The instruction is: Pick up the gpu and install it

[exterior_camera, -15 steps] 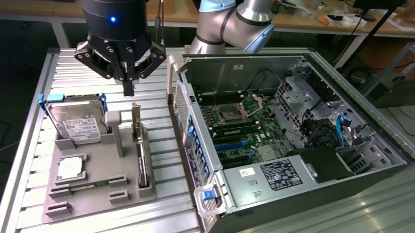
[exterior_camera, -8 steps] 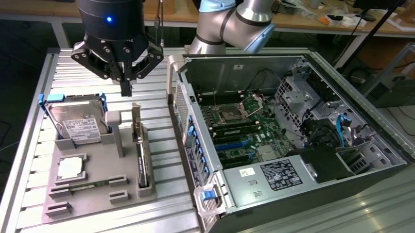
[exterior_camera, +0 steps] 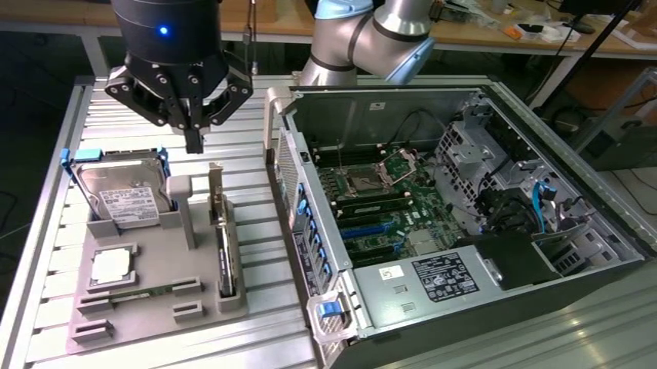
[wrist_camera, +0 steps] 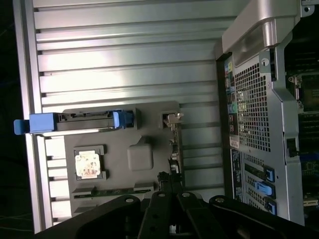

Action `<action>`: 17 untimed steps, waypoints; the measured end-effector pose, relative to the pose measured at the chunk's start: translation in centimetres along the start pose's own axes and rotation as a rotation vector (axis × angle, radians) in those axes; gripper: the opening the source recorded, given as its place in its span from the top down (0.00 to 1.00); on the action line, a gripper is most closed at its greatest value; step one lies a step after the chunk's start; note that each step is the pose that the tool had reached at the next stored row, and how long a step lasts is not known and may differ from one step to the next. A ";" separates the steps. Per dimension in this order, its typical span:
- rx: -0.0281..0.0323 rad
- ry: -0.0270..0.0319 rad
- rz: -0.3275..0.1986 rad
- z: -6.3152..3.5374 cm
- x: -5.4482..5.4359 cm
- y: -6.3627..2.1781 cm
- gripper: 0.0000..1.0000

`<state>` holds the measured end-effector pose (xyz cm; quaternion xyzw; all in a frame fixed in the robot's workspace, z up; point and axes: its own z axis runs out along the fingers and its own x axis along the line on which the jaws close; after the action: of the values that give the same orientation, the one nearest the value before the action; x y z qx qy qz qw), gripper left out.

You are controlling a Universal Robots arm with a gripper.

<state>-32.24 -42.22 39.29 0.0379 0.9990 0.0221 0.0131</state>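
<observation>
Here the gripper point(exterior_camera: 194, 142), closed on nothing, hangs above the gpu point(exterior_camera: 224, 246) standing edgewise in the gray holder point(exterior_camera: 149, 307); it should, I think, open and align along the card.

We read nothing: hard drive label point(exterior_camera: 131, 204), left of frame, and power supply sticker point(exterior_camera: 444, 275), lower centre, both illegible.
</observation>
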 end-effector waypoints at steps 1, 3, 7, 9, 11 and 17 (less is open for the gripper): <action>0.0000 0.0000 0.000 0.00 0.1 -0.01 0.89; 0.0000 0.0000 0.000 -0.01 0.2 -0.03 0.89; 0.0000 -0.0001 0.000 -0.02 0.5 -0.06 0.89; 0.0000 0.0000 0.000 -0.02 0.7 -0.08 0.89; 0.0000 0.0000 0.000 -0.02 0.8 -0.10 0.89; 0.0000 0.0000 0.000 -0.04 1.2 -0.15 0.89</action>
<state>-33.49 -42.27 39.29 0.0379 0.9990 0.0221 0.0131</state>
